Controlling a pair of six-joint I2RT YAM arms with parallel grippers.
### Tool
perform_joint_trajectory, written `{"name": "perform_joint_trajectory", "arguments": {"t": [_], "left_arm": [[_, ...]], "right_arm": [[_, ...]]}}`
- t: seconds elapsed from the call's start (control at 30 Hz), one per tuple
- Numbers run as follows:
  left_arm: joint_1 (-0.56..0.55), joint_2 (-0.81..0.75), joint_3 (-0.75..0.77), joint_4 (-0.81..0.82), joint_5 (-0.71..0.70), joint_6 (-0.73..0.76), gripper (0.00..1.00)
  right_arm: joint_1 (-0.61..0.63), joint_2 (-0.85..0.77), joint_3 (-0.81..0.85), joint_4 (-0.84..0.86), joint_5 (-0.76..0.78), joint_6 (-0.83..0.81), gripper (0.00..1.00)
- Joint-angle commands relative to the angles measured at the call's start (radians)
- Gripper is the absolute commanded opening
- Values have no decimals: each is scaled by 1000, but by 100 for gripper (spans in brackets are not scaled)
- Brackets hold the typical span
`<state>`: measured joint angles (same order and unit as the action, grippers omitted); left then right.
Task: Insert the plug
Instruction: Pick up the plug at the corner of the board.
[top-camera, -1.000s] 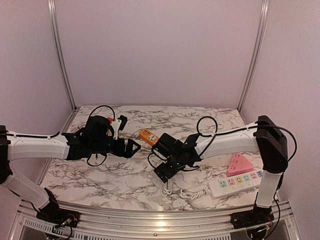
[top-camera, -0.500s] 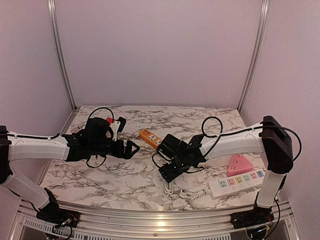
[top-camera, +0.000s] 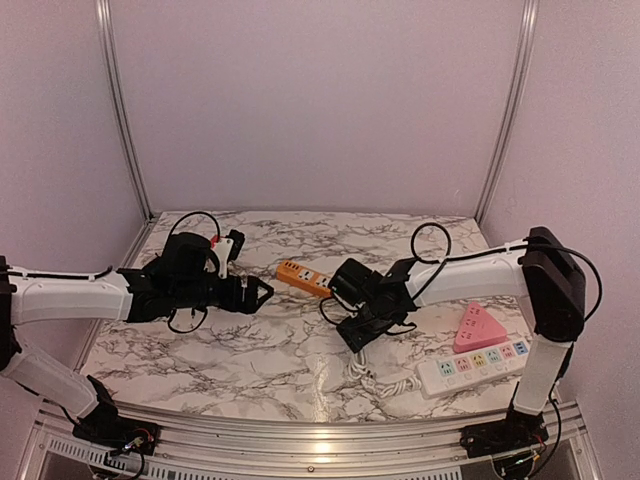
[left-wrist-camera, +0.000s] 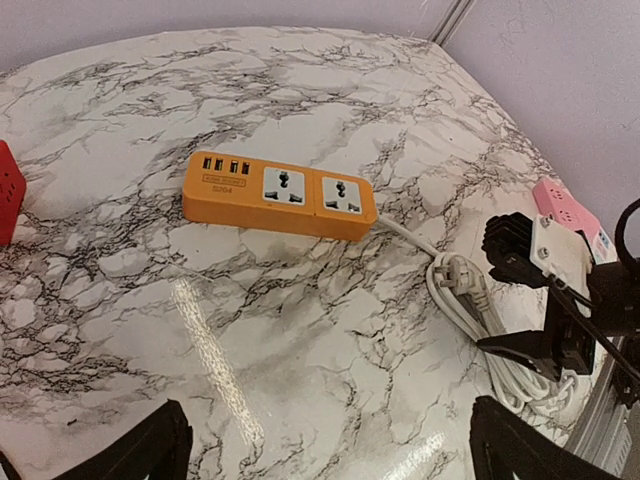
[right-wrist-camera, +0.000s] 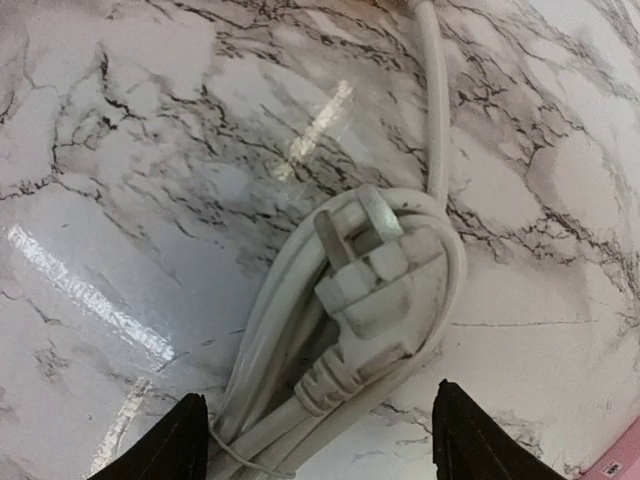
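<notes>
Right claw (right-wrist-camera: 325, 445): gapes wide, empty, pushes coiled cord to the right | plug (right-wrist-camera: 375, 285): just ahead, atop coiled cord (right-wrist-camera: 265, 340) | left claw (left-wrist-camera: 330, 450): open, empty

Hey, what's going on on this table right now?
Two robot arms are working toward plugging in a cord. The right gripper is down low, open, pushing along the white plug, which lies on its coiled cable on the marble table, not yet gripped. The left gripper, also open and empty, hangs facing the orange power strip, whose sockets are unoccupied.
</notes>
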<state>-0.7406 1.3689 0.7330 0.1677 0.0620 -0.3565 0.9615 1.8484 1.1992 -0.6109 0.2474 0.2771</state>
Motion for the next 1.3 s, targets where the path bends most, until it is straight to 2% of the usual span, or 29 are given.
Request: {"name": "perform_joint_trajectory", "arguments": {"t": [0.0, 0.37, 0.6, 0.7, 0.9, 1.07, 1.27], "left_arm": [[23, -43, -5, 12, -20, -5, 99], [139, -98, 44, -48, -57, -16, 99], [192, -55, 96, -104, -157, -42, 99], [227, -50, 135, -133, -213, -36, 99], [288, 12, 215, -154, -208, -28, 99], [320, 81, 277, -166, -169, 30, 99], [363, 152, 414, -270, -139, 122, 99]], "right_arm": [[-75, -23, -13, -63, 116, -47, 71], [-164, 38, 51, -71, 251, -102, 73], [-200, 88, 122, -102, 376, -121, 75], [-215, 85, 150, -106, 420, -139, 80], [-222, 39, 246, -149, 371, -204, 98], [-222, -47, 287, -160, 306, -275, 98], [-222, -200, 182, -31, 279, -346, 99]]}}
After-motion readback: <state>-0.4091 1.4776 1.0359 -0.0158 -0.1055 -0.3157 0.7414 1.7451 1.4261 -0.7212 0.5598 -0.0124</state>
